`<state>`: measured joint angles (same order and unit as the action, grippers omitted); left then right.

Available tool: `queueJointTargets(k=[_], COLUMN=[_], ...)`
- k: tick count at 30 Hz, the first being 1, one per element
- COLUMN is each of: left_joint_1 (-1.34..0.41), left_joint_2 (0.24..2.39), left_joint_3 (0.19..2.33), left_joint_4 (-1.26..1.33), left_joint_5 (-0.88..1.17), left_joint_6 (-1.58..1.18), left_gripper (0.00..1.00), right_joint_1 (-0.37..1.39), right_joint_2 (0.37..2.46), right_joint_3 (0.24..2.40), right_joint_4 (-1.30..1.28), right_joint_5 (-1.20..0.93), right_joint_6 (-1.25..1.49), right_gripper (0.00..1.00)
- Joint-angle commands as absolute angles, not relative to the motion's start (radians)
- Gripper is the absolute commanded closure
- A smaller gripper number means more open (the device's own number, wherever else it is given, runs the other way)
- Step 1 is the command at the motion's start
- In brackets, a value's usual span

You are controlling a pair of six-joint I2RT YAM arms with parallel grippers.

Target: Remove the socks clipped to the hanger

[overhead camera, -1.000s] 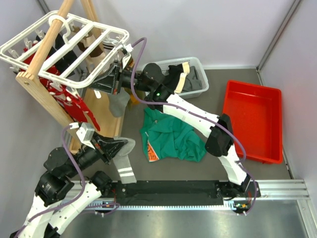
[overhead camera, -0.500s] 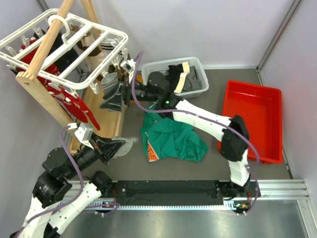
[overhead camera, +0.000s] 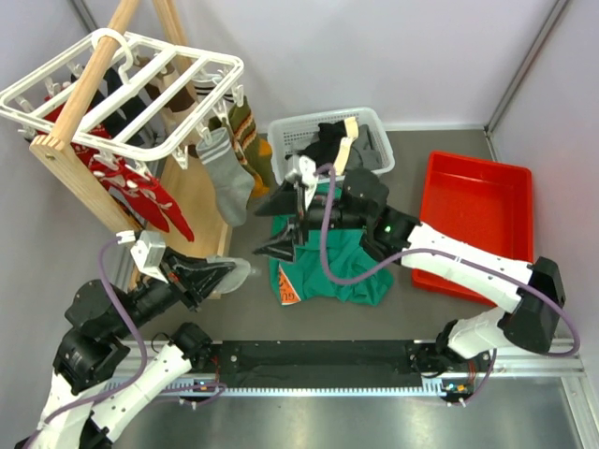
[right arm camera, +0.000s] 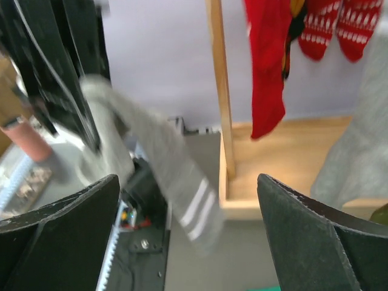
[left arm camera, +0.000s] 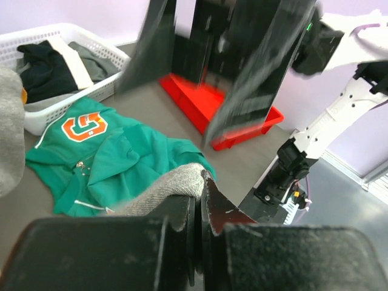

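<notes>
Hanging at far left, hanger [overhead camera: 122, 89] hooked over the wooden rack [overhead camera: 75, 187].
- Red socks [overhead camera: 150, 201] are clipped along its near edge. At its right corner are a clipped grey sock [overhead camera: 227, 180] and, just behind, a striped sock [overhead camera: 248, 136]. Dark socks sit further in under the slats; cannot count them.
- Below the rack, left gripper [overhead camera: 227, 274] has its jaws pressed together on a loose grey sock [overhead camera: 241, 272], clear of the hanger. The left wrist view shows knit fabric [left arm camera: 176, 188] pinched between the fingers. The right wrist view shows the same sock drooping, with pale bands near one end, blurred.
- Centre: right gripper [overhead camera: 267, 231] has its fingers spread wide with nothing between them. It points toward the rack, near the clipped grey sock but apart from it. Its blurred fingers fill the upper middle of the left wrist view and block much of it.
- A green shirt [overhead camera: 332, 267] lies crumpled on the floor, with the right arm passing over it. Its orange print [left arm camera: 85, 127] is one block letter, a G or a C; cannot tell which. The orange patch at the near hem has writing too small to read.
- Behind the shirt is a white basket [overhead camera: 370, 114] holding bunched black-and-cream garments [overhead camera: 332, 140].
- Far right: red tray [overhead camera: 482, 224] by the wall.
</notes>
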<state>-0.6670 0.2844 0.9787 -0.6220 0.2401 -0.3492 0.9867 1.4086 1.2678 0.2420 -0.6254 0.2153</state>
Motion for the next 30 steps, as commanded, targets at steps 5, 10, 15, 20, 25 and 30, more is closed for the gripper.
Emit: queueJointTargets(k=[5, 10, 15, 20, 25, 30], left_joint_1=[-0.669, -0.669, -0.669, -0.669, -0.669, -0.669], left_joint_2=[0.344, 0.379, 0.402, 0.416, 0.428, 0.422], left_joint_3=[0.991, 0.957, 0.948, 0.913, 0.885, 0.888], left_joint_4=[-0.440, -0.385, -0.356, -0.313, -0.284, -0.308], left_joint_5=[0.308, 0.330, 0.324, 0.325, 0.327, 0.270], left_joint_6=[-0.397, -0.410, -0.414, -0.416, -0.402, -0.379], left_gripper=[1.00, 1.00, 1.00, 1.00, 1.00, 0.49], right_joint_1=[1.069, 1.069, 1.068, 1.046, 0.994, 0.905], right_joint_2=[1.419, 1.486, 1.537, 1.525, 1.540, 1.441], right_joint_3=[1.141, 1.083, 1.085, 0.988, 0.982, 1.031], right_joint_4=[0.310, 0.489, 0.640, 0.846, 0.993, 0.700], right_joint_5=[-0.618, -0.557, -0.581, -0.546, -0.577, -0.369], right_joint_6=[-0.025, -0.009, 0.090, 0.210, 0.403, 0.491], right_gripper=[0.05, 0.05, 0.31, 0.80, 1.00, 1.00])
